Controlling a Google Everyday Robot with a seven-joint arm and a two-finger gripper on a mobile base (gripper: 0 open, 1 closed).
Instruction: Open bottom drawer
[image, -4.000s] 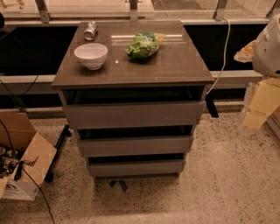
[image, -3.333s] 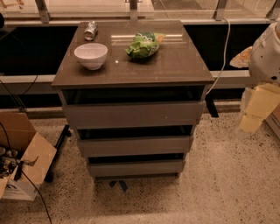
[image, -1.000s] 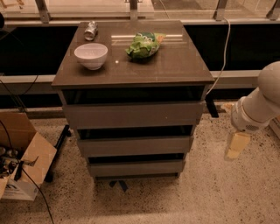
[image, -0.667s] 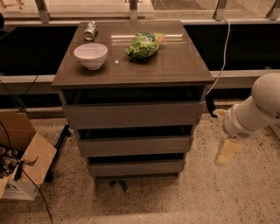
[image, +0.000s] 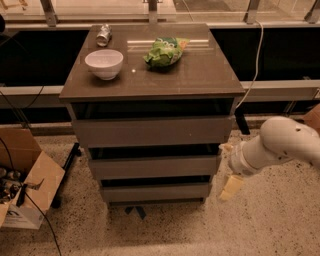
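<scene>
Camera view: bottom drawer (image: 155, 192) looks shut, not yet opened.
Gripper (image: 229, 188) hangs just beside its right end, open.

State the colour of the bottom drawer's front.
The bottom drawer is plain grey-brown in the camera view; the gripper hangs beside its right end.

Pincer (image: 230, 187) low, just right of bottom drawer (image: 155, 192); open floor (image: 170, 232) before its front; cardboard box (image: 31, 186) left.
</scene>
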